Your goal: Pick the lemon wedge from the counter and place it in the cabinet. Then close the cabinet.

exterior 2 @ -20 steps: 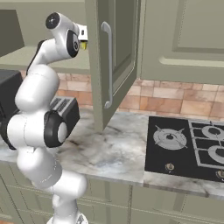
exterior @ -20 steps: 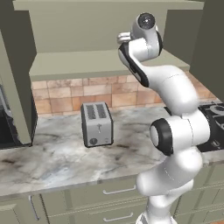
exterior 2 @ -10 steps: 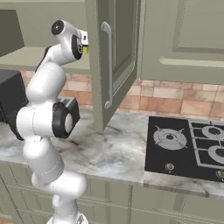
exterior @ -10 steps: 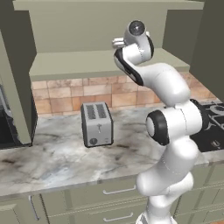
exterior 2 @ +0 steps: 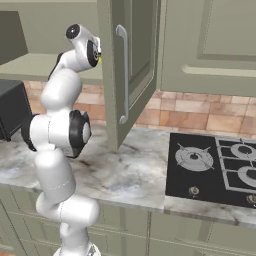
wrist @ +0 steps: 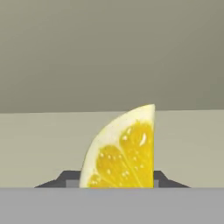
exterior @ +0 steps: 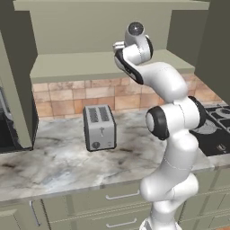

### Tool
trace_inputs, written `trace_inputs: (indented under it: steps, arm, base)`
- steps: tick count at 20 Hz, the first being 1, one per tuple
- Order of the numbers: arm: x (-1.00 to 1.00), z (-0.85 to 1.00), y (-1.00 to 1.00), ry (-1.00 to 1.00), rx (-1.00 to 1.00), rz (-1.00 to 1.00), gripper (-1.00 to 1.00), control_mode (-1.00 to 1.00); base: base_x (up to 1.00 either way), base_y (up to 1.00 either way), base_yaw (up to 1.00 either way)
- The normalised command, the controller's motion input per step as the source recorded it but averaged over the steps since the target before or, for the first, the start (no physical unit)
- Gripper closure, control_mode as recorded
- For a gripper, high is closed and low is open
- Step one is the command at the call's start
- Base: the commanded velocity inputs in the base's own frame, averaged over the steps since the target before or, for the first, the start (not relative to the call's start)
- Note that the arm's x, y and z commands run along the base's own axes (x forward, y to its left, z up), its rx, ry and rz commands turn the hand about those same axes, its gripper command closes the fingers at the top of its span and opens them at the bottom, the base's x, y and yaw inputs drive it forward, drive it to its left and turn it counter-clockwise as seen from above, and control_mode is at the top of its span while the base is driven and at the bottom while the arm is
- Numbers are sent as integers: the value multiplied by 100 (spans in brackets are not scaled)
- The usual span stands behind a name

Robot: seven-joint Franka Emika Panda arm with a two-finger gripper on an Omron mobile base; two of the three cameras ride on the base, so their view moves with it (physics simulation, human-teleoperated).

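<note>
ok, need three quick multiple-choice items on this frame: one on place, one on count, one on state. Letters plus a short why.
1. Where is the lemon wedge?
A on the counter
B at the hand, over the cabinet shelf
C on the stovetop

2. How many slots has the toaster?
A one
B two
C four

3. The cabinet door is:
A open
B shut
C missing

Key: B, the wedge sits between the fingertips with the shelf behind; B, two slots on top; A, it swings out over the counter.
</note>
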Motion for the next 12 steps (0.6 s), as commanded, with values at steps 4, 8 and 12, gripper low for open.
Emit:
trace_inputs:
  steps: [4, 8, 12]
  arm:
    - [0, 7, 0, -1, 0, -5, -100, -100]
    - [0, 0, 0, -3, 0, -5, -100, -100]
    - [-28, 0, 0, -7, 0, -7, -100, -100]
  base:
    - [0, 0, 0]
    - [0, 0, 0]
    - [0, 0, 0]
